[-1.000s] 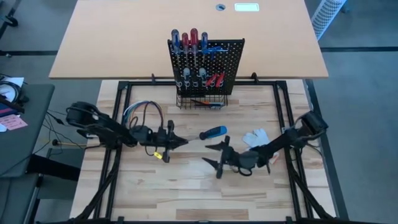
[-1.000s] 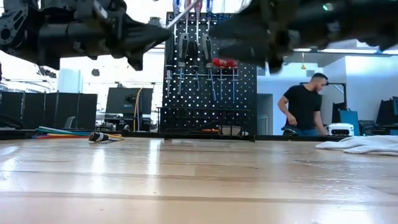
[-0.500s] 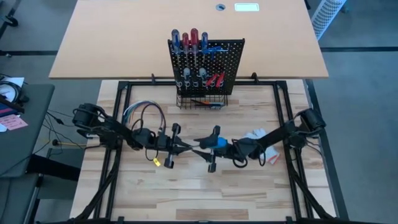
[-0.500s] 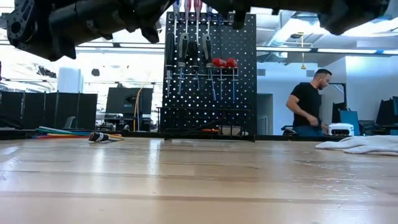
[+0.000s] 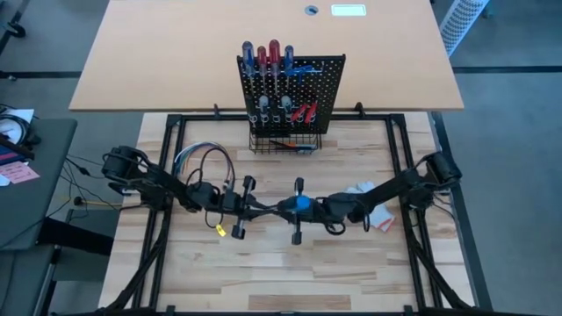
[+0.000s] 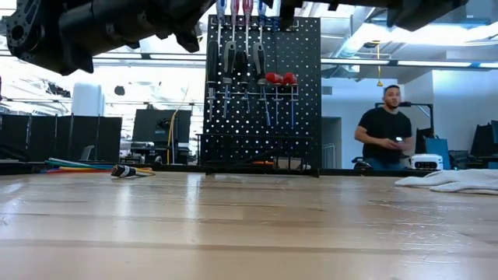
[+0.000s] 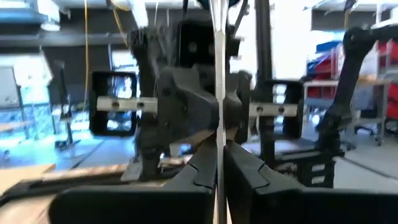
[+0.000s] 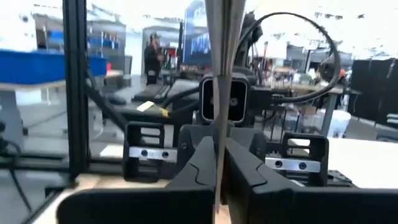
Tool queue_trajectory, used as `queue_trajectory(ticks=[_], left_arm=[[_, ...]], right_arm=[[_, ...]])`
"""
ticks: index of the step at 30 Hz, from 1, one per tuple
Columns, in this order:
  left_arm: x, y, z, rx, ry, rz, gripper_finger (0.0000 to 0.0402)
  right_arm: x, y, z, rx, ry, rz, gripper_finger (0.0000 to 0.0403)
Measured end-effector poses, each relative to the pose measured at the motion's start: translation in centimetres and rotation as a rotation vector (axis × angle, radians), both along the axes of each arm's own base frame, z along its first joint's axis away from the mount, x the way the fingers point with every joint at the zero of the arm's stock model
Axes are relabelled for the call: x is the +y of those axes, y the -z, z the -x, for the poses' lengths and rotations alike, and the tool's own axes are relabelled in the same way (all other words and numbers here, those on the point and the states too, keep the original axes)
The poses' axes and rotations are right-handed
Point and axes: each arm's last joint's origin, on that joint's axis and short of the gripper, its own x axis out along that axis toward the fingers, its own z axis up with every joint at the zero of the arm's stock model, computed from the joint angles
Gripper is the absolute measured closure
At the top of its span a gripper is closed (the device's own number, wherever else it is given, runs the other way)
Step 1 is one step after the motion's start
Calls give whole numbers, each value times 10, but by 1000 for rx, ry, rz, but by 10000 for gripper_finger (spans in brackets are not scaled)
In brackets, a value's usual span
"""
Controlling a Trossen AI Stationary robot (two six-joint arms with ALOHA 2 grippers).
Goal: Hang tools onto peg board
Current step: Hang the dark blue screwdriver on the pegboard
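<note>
Nearest the front edge of the light wooden table (image 5: pixel 263 272), a small yellow tag (image 5: pixel 221 228) was seen hanging from the left arm. At mid-table the two grippers were brought tip to tip. The left gripper (image 5: pixel 268 211) was clenched on the thin metal shaft of a blue-handled screwdriver (image 5: pixel 301 204). In the left wrist view that shaft was seen as a bright line pinched between the dark fingers (image 7: pixel 202 168). The right gripper (image 5: pixel 283 209) was clamped on the same screwdriver from the opposite side, and in its own wrist view a narrow grey bar was seen squeezed between its fingers. The blue handle was seen from above as a rounded patch at the right gripper, held clear of the tabletop. How far the tool was tilted could not be told.

Just behind the left arm a looped bundle of coloured wires (image 5: pixel 204 160) was laid on the table. A white work glove (image 5: pixel 367 190) was found beside the right arm, partly covered by it.

Farther back the peg board (image 5: pixel 320 83) was stood upright at the table's far edge. Red- and blue-handled screwdrivers (image 5: pixel 266 58) were hung in its ring holders and red-handled pliers (image 5: pixel 305 111) on its face. Small items were left in the wire basket (image 5: pixel 283 142) at its base. A tan tabletop (image 5: pixel 158 61) was placed behind it. In the room beyond, a person (image 6: pixel 385 132) in a dark shirt was seen.
</note>
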Motion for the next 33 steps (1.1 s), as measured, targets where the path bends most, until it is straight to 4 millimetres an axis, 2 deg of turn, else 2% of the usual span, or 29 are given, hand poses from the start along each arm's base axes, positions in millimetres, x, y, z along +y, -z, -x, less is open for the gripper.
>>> queue_trajectory(ticks=[4, 8, 13, 17, 19, 22, 26, 33], left_arm=[[3, 12, -4, 136, -83, 20, 358], [4, 27, -6, 287, -127, 12, 320], [3, 38, -5, 402, -127, -11, 297], [3, 40, -5, 417, -125, -13, 294], [3, 40, -5, 419, -126, -13, 293], [3, 40, -5, 419, -127, -15, 293], [3, 40, -5, 424, -127, -16, 293], [3, 43, -5, 446, -127, -21, 293]], right_arm=[[-10, -16, 9, 159, 40, -10, 393], [-36, -55, 29, 241, 115, -71, 398], [-89, -96, 57, 351, 293, -170, 399], [-140, -133, 79, 346, 435, -233, 400], [-165, -145, 87, 356, 476, -260, 400], [-199, -151, 92, 379, 510, -300, 401], [-231, -155, 90, 393, 497, -350, 401], [-254, -154, 81, 434, 531, -351, 400]])
